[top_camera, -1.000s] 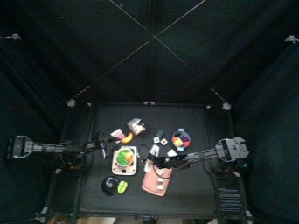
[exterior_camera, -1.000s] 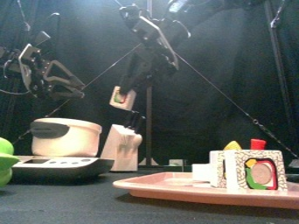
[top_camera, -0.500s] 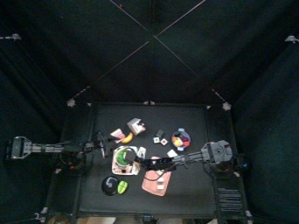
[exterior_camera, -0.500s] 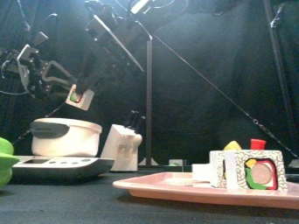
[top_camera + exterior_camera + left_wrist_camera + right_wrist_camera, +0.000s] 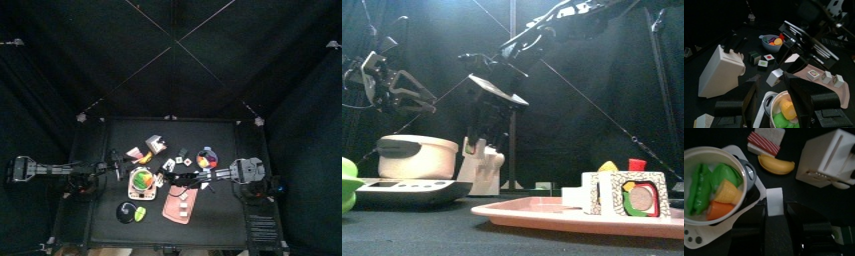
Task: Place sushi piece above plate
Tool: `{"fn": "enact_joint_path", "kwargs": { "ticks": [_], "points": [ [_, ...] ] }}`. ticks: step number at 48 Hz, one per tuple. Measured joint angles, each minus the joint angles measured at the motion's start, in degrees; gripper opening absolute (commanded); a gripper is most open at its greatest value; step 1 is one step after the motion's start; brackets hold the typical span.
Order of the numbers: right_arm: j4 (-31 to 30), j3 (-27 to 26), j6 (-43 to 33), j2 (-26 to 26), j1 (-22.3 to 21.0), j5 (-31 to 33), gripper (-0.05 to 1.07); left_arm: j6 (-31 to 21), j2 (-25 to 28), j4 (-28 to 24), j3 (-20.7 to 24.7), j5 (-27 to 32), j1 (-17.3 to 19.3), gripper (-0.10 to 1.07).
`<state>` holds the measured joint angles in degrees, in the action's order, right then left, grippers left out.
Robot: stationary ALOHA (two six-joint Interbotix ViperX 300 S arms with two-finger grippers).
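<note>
My right gripper (image 5: 774, 203) is shut on the sushi piece (image 5: 774, 201), a small white block between its jaws. In the top view the right gripper (image 5: 163, 172) hangs over the table's middle, between the white knife block and the pot of vegetables (image 5: 140, 183). In the front view the sushi piece (image 5: 472, 148) hangs in front of the knife block. The pink plate (image 5: 178, 206) lies near the front, with blocks on it (image 5: 629, 194). My left gripper (image 5: 777, 86) is open over the pot (image 5: 783, 111), on the left (image 5: 83, 181).
A small bowl of coloured pieces (image 5: 207, 158) stands back right. Loose sushi cubes (image 5: 764, 62) lie by the knife block. A red-and-white item (image 5: 765, 140) and a yellow piece (image 5: 776, 164) lie behind the pot. A green item (image 5: 130, 212) sits front left.
My right gripper has carried the sushi piece left across the table and then down and back toward the knife block. The left arm has not moved.
</note>
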<state>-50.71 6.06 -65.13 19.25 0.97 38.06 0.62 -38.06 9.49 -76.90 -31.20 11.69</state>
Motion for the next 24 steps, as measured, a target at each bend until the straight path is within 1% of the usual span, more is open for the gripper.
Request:
{"fn": "enact_joint_path", "kwargs": {
  "ticks": [11,17,24],
  "points": [
    [2.72,4.57,-0.97,-0.09,-3.25,-0.53,0.48,0.0,-0.09,0.0,0.0,0.0,0.0,0.81],
    [3.87,7.29,-1.41,-0.09,-5.1,-4.39,0.49,0.0,-0.09,0.0,0.0,0.0,0.0,0.81],
    [6.68,10.11,-1.41,-0.09,-6.5,-9.32,0.54,0.0,-0.09,0.0,0.0,0.0,0.0,0.81]
  ]
}}
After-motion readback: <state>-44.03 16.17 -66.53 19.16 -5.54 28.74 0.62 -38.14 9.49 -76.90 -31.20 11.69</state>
